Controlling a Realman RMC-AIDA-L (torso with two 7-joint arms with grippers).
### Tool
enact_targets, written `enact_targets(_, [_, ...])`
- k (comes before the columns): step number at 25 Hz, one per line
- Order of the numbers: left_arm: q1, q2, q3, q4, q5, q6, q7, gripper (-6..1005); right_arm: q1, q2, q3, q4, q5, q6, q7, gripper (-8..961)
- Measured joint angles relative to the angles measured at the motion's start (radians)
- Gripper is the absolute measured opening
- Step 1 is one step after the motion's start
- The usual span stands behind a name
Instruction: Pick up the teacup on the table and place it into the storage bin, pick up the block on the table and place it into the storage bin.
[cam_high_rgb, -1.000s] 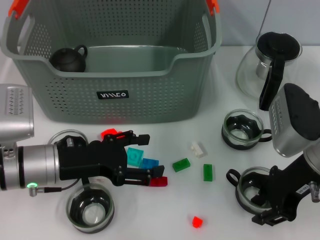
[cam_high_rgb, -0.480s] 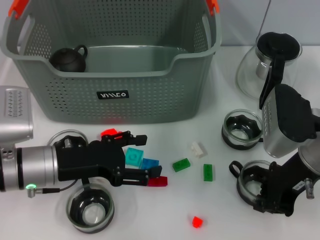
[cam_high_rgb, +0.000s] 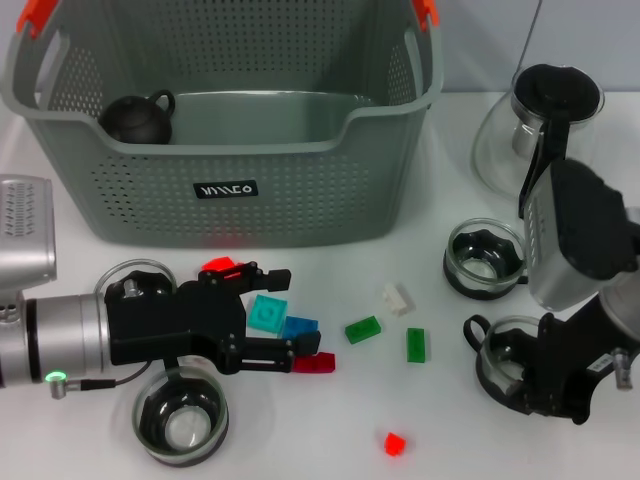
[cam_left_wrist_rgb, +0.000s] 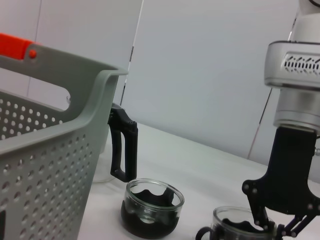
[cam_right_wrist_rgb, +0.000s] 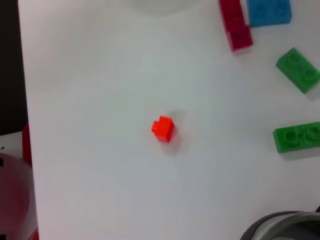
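Your right gripper (cam_high_rgb: 535, 385) has slid inward onto the teacup (cam_high_rgb: 505, 368), jaws straddling its rim; left gripper (cam_high_rgb: 290, 320) open over blocks

A glass coffee pot (cam_high_rgb: 530, 130) with a black lid and handle is seen on the white table (cam_high_rgb: 440, 440), at the far right. A small black teapot (cam_high_rgb: 140, 118) is seen lying inside a basket, in its left corner.
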Motion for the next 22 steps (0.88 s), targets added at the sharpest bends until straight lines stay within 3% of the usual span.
enact_targets(4, [0.002, 0.001, 0.0, 0.002, -0.006, 0.011, 0.0, 928, -0.021, 0.0, 0.072, -0.143, 0.03, -0.099, 0.01, 72])
enact_targets(14, [0.002, 0.0, 0.0, 0.002, -0.008, 0.015, 0.001, 928, 0.0, -0.002, 0.178, -0.251, 0.099, -0.214, 0.008, 61])
enact_targets(18, [0.002, 0.0, 0.0, 0.0, -0.008, 0.015, 0.001, 928, 0.049, -0.002, 0.23, -0.256, 0.138, -0.246, 0.013, 61])
enact_targets(22, [0.0, -0.002, 0.0, 0.001, -0.009, 0.015, 0.001, 928, 0.149, -0.003, 0.291, -0.255, 0.214, -0.268, 0.051, 61])
